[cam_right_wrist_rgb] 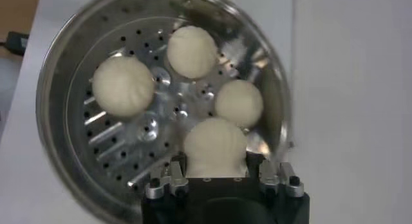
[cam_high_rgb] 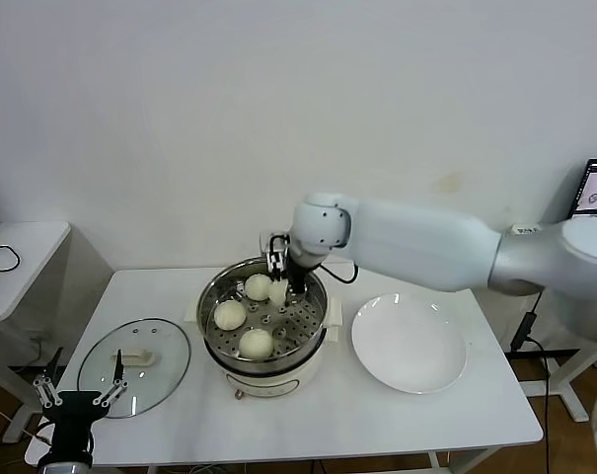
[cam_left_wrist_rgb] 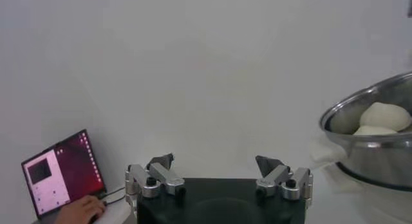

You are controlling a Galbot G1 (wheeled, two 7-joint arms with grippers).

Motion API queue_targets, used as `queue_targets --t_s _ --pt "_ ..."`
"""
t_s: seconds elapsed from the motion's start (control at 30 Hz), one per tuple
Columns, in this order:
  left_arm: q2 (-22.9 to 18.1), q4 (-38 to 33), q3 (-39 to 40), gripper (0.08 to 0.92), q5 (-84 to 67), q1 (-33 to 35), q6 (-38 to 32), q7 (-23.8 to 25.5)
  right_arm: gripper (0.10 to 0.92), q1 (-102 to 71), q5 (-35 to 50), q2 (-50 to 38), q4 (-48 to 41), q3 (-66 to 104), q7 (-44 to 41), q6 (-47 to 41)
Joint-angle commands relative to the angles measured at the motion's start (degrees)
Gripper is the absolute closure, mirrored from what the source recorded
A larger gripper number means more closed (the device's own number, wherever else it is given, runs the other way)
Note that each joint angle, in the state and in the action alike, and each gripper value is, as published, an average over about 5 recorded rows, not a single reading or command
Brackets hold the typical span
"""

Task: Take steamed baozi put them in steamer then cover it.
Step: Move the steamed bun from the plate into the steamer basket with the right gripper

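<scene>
Lowering the fourth bun (cam_right_wrist_rgb: pixel 214 147) into the steamer (cam_high_rgb: pixel 215 292), the right gripper (cam_high_rgb: pixel 278 287) is reaching down inside the far side of the basket, its jaws held well apart around that bun, which is sitting low among the rest and appears to be at or just above the perforated floor. Three other buns (cam_right_wrist_rgb: pixel 123 84) are already lying inside, apart from one another; the white plate (cam_high_rgb: pixel 409 346), just beside the steamer on the robot's right, is holding nothing. By my reading the loading step is finishing: the next move is calling for the jaws to part, the arm to lift straight up clear of the rim without nudging the neighbouring buns, and then the glass lid (cam_high_rgb: pixel 133 354) to be fetched. That lid is lying flat on the table (cam_high_rgb: pixel 377 415) to the robot's left of the steamer, handle up. The left gripper (cam_high_rgb: pixel 79 387) is waiting at the near left table edge, close to the lid, jaws spread wide and holding nothing. The table is white and plain, standing before a bare white wall; a second small white table (cam_high_rgb: pixel 17 262) is standing at the left, and a lit screen (cam_high_rgb: pixel 596 190) is showing at the far right edge.
</scene>
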Motion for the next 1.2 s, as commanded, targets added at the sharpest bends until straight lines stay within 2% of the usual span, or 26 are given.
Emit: queue_targets --t_s 0.03,0.67,0.97,1.1,1.2 --pt "0.0 0.5 -0.1 0.177 0.0 -0.2 0.0 0.0 0.448 -4.0 -1.8 3.9 -1.9 -1.4 1.7 -1.3" --pt "-0.2 0.5 -0.1 0.177 -0.1 -0.5 0.0 -0.1 0.433 -5.3 -4.6 1.6 -2.0 0.0 2.0 -1.2" --pt "-0.2 -0.1 -0.2 0.177 -0.1 -0.4 0.0 0.0 0.225 -1.8 -4.0 -4.0 2.8 2.8 1.2 -1.2" --pt "-0.1 -0.2 -0.2 0.177 -0.1 -0.5 0.0 0.1 0.205 -0.7 -1.0 -9.5 8.0 4.9 4.6 -1.2" --pt "0.0 0.0 -0.3 0.177 -0.4 -0.8 0.0 0.1 0.203 -1.9 3.5 -15.2 13.8 7.3 12.1 -1.0"
